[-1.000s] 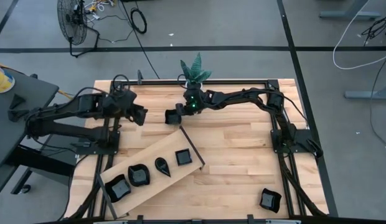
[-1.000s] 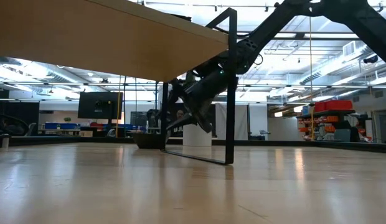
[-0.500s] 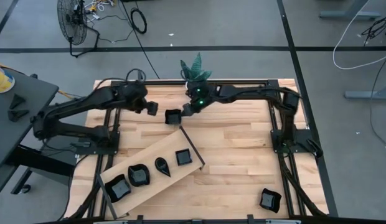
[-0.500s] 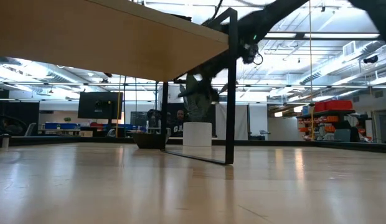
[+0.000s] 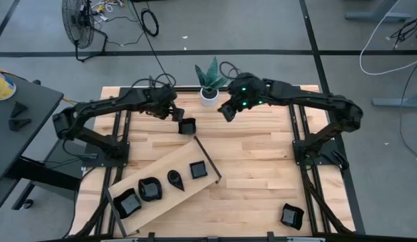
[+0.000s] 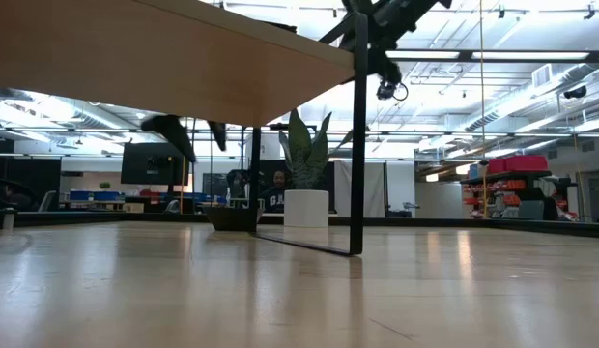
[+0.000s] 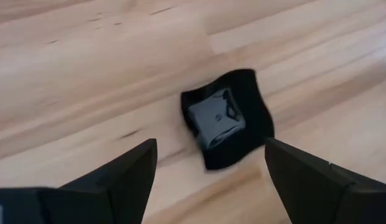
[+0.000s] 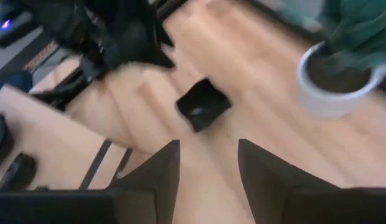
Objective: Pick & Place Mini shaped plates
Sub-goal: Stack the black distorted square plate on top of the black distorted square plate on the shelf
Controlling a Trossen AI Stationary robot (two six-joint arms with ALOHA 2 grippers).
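On the far left of the high view a grey side table (image 5: 20, 128) stands beside the wooden table (image 5: 262, 175), with a floor fan (image 5: 79, 21) on the floor beyond it. The left arm reaches across the table's back edge, and the left gripper (image 5: 176, 114) hangs just beside a square black plate (image 5: 187, 126) lying on the bare table top. In the left wrist view its 2 dark fingers (image 7: 121, 177) are spread wide, one to each side of that square plate (image 7: 227, 118), and hold nothing; the plate lies flat and apart from both fingers.

In front of this, a light wooden board (image 5: 161, 185) on a dark frame lies slanted across the table's left half. 4 black plates sit in a row on it: a square one at the near end (image 5: 126, 202), a wavy rounded one (image 5: 149, 189), a teardrop one (image 5: 175, 179) and a small square one (image 5: 198, 169) at the far end.

Towards the middle, a white pot with a green plant (image 5: 210, 84) stands at the back edge. Just right of it the right gripper (image 5: 226, 113) hovers above the table; its fingers (image 8: 157, 177) are parted and carry nothing, with the square plate and the pot ahead of them.

Another black plate (image 5: 292, 216) lies alone near the table's front right corner.
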